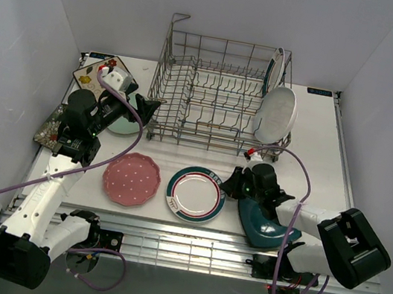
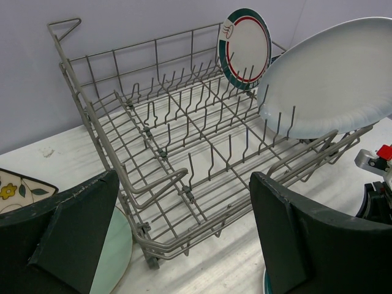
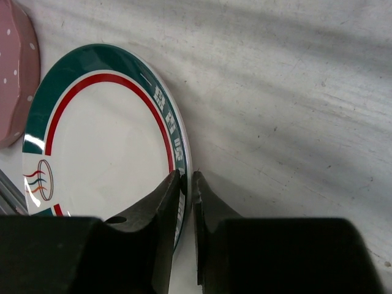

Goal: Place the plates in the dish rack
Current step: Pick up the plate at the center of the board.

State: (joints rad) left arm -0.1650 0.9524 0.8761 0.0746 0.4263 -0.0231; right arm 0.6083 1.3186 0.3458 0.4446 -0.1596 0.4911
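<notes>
Now | rack (image 1: 162, 73): 2 plates (image 1: 276, 113) | table (image 1: 316, 152): 6 | left fingers (image 2: 67, 239) wide | right fingers (image 3: 156, 245) narrow (rim)

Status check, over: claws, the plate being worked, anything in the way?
Left claw open, empty, by the dish rack. Right claw nearly closed astride edge of rimmed round plate, flat on table; grip unconfirmed. Pink plate close beside, apart.
</notes>
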